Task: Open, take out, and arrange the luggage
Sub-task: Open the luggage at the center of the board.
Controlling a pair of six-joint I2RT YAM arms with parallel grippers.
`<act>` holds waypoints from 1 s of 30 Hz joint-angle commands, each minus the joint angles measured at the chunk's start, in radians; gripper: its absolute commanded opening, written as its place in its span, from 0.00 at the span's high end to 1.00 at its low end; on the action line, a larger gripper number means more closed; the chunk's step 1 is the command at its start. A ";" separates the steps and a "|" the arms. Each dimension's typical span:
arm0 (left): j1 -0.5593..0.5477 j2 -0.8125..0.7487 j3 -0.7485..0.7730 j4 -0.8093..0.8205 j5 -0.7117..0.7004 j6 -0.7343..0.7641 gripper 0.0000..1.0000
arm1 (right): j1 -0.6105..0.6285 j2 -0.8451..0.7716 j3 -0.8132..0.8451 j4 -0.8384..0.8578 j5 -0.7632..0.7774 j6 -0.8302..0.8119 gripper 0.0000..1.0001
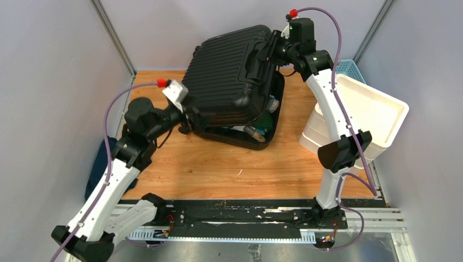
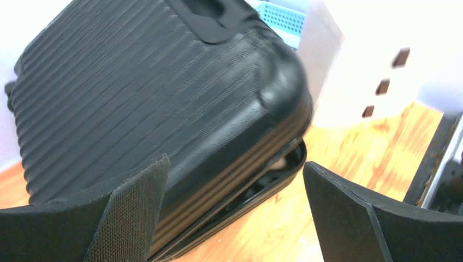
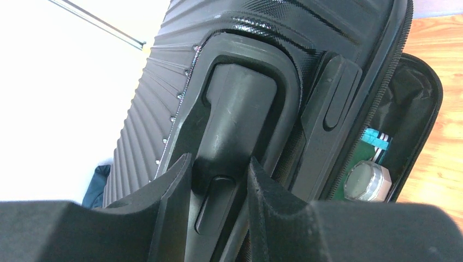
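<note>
- The large black ribbed hard-shell suitcase [image 1: 229, 76] lies at the far centre of the wooden worktop [image 1: 218, 169]. Its base shell is flat and its lid is raised at an angle. The gap faces near and right, and packed items [image 1: 256, 131] show inside.
- The right gripper [image 3: 218, 164] has its fingers clamped on the black moulded handle [image 3: 235, 109] at the lid's far-right end, and appears to bear the lid's weight.
- The left gripper [image 2: 235, 164] has its fingers wide apart and grips nothing. The lid's near-left corner lies just ahead of them.
- Long axis, as judged: roughly left to right, skewed near-left to far-right, with one arm at each end. The hinge appears to run along the left side.
- The coming move turns on the lid swinging about its left side. The left arm is the nearer to the free corner.
- The white stacked drawer unit [image 1: 371, 114] stands near on the right, and the light-blue mesh basket [image 1: 349, 68] at the far right.
</note>
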 commanded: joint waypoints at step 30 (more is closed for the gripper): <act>-0.395 -0.240 -0.561 0.325 -0.459 -0.238 0.00 | 0.091 0.006 -0.005 0.084 -0.218 -0.224 0.92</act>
